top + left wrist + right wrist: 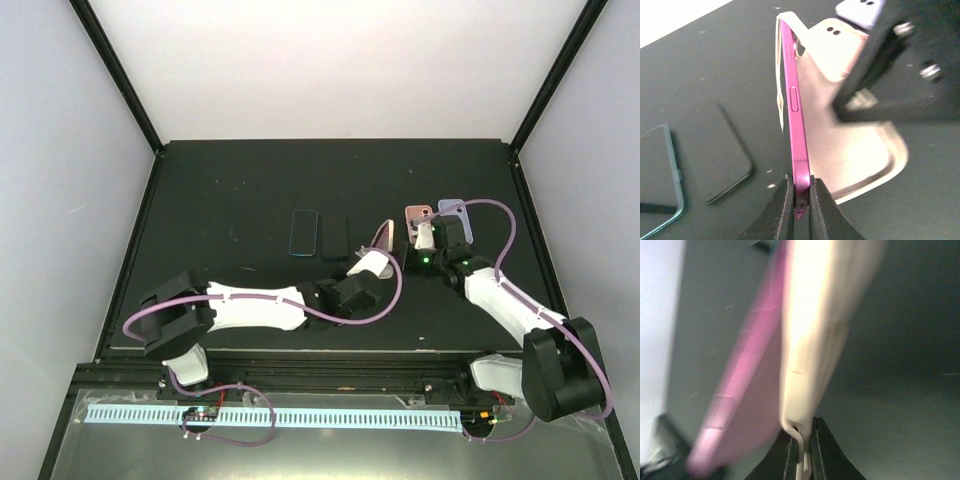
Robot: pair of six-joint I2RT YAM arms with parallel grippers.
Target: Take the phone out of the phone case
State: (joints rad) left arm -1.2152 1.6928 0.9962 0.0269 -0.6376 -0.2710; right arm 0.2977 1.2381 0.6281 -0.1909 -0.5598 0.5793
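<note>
Right of centre on the bench (pixel 230 200), between the two arms, the phone (pixel 795 120) is held on edge, its magenta frame partly peeled out of the cream phone case (pixel 855 145). The left tool (pixel 799 200) is narrowed hard onto the phone's near end, and the right tool (pixel 801 445) is pinched just as tightly on the thin lip of the case. I cannot tell whether the phone touches the bench or hangs just above it. The near ends of phone and case have split apart, while at the far end they seem to meet, and a thin cream rim hugs the phone's other side. The step in hand looks like the peel. To do it well, the left tool should stay fixed as the anchor while the right tool draws the lip sideways and away, rolling the soft case off the far corner rather than tugging straight. A twist could lever the phone out of its narrow grip, and a jerk could slip the lip free. The phone's long axis runs away from the arm bases toward the far edge. Its buttoned side faces up at the left wrist camera, and its broad faces point left and right. Two spare phones (pixel 318 234) lie flat well to the left, and a lavender case (pixel 452 208) lies to the right, past a pink one.
</note>
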